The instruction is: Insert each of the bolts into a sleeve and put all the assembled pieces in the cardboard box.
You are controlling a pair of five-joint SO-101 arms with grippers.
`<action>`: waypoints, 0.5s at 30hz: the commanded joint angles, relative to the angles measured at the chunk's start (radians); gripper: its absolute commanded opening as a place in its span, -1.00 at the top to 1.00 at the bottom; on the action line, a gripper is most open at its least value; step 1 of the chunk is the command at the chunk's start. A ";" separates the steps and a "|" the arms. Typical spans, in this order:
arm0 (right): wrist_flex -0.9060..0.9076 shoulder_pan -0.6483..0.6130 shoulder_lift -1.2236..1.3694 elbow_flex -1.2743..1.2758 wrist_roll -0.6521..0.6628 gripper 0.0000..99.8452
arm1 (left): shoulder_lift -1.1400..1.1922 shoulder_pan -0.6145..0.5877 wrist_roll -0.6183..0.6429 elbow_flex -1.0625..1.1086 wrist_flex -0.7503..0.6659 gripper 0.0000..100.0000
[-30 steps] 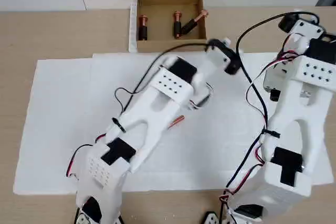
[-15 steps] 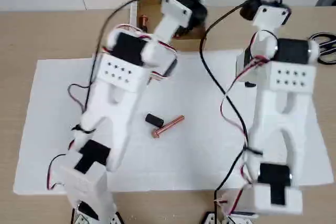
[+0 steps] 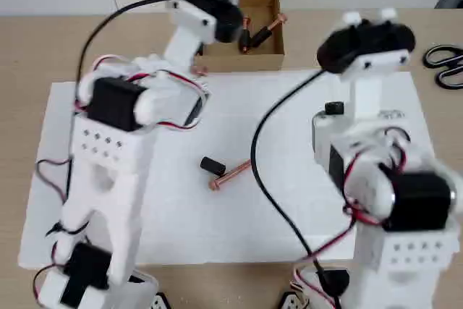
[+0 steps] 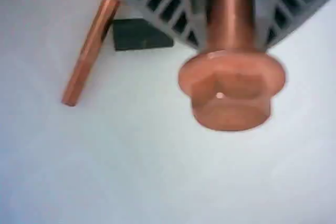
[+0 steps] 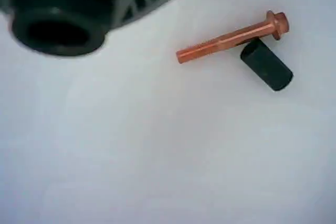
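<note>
My left gripper (image 4: 231, 19) is shut on a copper bolt (image 4: 231, 87), whose hex head points at the wrist camera. In the high view that bolt's head (image 3: 197, 70) peeks out below the left wrist, just in front of the cardboard box (image 3: 278, 30). A black sleeve (image 5: 58, 32) sits in my right gripper (image 5: 58, 3), which is shut on it; from above the sleeve (image 3: 333, 108) hangs over the mat's right part. A loose bolt (image 3: 231, 174) and a loose sleeve (image 3: 212, 165) lie touching at mid-mat. The box holds assembled pieces (image 3: 246, 34).
A white mat (image 3: 289, 200) covers the wooden table. Scissors (image 3: 445, 63) lie off the mat at the far right. Both arms' cables hang over the mat. The box stands at the mat's far edge.
The left arm swung up and to the left, off the mat's middle, uncovering the loose bolt and sleeve. The right arm rose and drew back toward the near edge.
</note>
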 commanded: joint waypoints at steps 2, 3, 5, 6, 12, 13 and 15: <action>-0.176 -0.010 -0.153 0.184 -0.014 0.99 | -0.103 -0.034 0.003 0.058 0.015 0.99; -0.231 -0.010 -0.186 0.242 -0.014 0.99 | -0.115 -0.041 0.003 0.068 0.015 0.99; -0.348 -0.010 -0.249 0.371 -0.012 0.99 | -0.135 -0.046 0.014 0.094 0.008 0.99; -0.410 -0.010 -0.274 0.440 -0.012 0.99 | -0.146 -0.046 0.028 0.108 0.002 0.99; -0.766 -0.013 -0.358 0.806 -0.018 0.99 | -0.164 -0.046 0.037 0.166 -0.012 0.99; -0.829 -0.019 -0.367 0.850 -0.018 0.99 | -0.163 -0.046 0.037 0.171 -0.012 0.99; -0.932 -0.047 -0.392 0.934 -0.020 0.99 | -0.161 -0.046 0.037 0.176 -0.012 0.99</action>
